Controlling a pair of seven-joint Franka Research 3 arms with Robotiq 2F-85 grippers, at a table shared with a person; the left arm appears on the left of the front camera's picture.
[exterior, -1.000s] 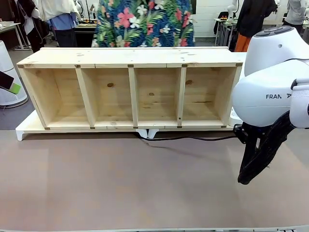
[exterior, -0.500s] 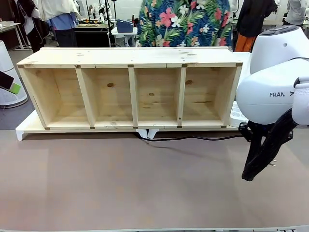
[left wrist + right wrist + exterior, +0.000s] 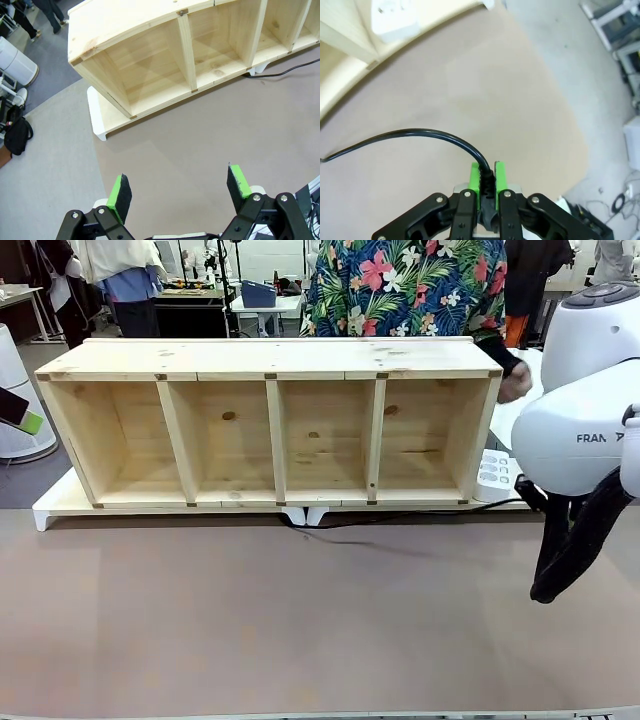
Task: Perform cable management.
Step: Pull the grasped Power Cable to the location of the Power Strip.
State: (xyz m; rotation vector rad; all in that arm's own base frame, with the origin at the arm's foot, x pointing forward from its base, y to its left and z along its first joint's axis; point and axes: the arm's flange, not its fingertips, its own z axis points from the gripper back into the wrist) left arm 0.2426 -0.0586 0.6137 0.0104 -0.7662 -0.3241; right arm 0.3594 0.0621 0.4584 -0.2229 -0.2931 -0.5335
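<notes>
- Pinching the cable [image 3: 420, 135], a thin glossy black cord, the right gripper [image 3: 488, 169] has its green pads closed on it; the held end is hidden between them.
- The cord trails over the matte brown table [image 3: 250, 620] along the pale pine shelf [image 3: 270, 420]'s near foot.
- The left gripper [image 3: 177, 186] gapes wide, holding nothing.
- The right arm cuts off part of the white power strip [image 3: 493, 476].

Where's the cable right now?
Front view: the cable runs along the table in front of the wooden shelf, from its middle rightward toward the white power strip. Right wrist view: the robot's right hand is shut on it.
</notes>
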